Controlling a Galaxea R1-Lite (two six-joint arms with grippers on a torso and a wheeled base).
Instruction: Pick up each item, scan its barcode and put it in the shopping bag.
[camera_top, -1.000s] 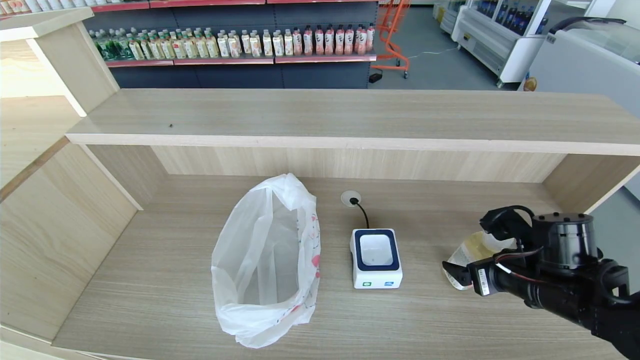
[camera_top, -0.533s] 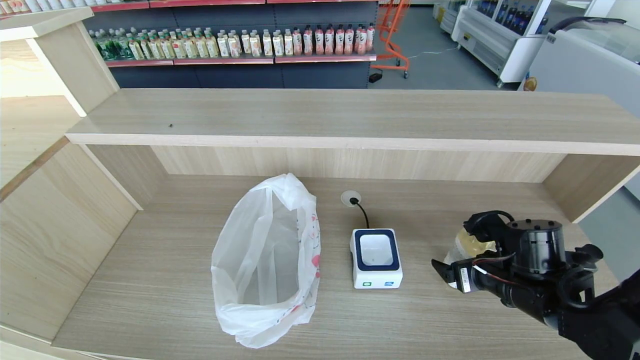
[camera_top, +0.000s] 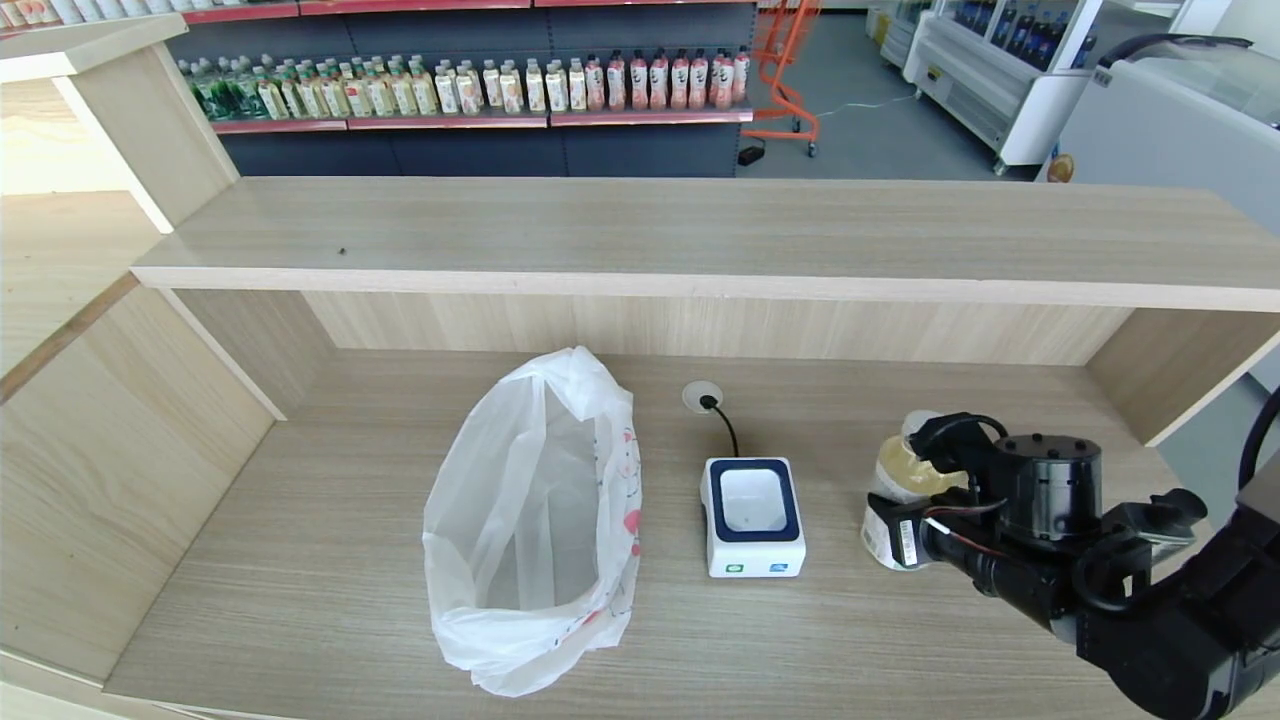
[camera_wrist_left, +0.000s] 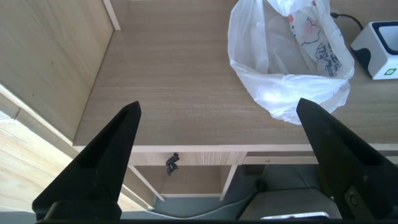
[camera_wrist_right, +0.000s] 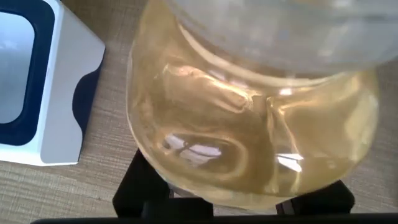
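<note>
The bottle (camera_top: 897, 468) of pale yellow drink stands near upright, just right of the scanner (camera_top: 752, 515), clamped in the right claw (camera_top: 912, 492); whether its base touches the counter (camera_top: 330, 560) cannot be told. Left of the scanner lies the white shopping bag (camera_top: 535, 520), mouth open. The left claw (camera_wrist_left: 219, 106) is spread wide, holding nothing, above the counter's near edge.

Was a shop, plainly a small supermarket. Had rows of bottled drinks (camera_top: 470, 90) on red-edged shelves (camera_top: 450, 123), glass-topped freezers (camera_top: 1000, 110) along the aisle, and a barcode scanner (camera_top: 752, 515) beside a plastic shopping bag (camera_top: 535, 520) on a wooden checkout tabletop (camera_top: 300, 560).
</note>
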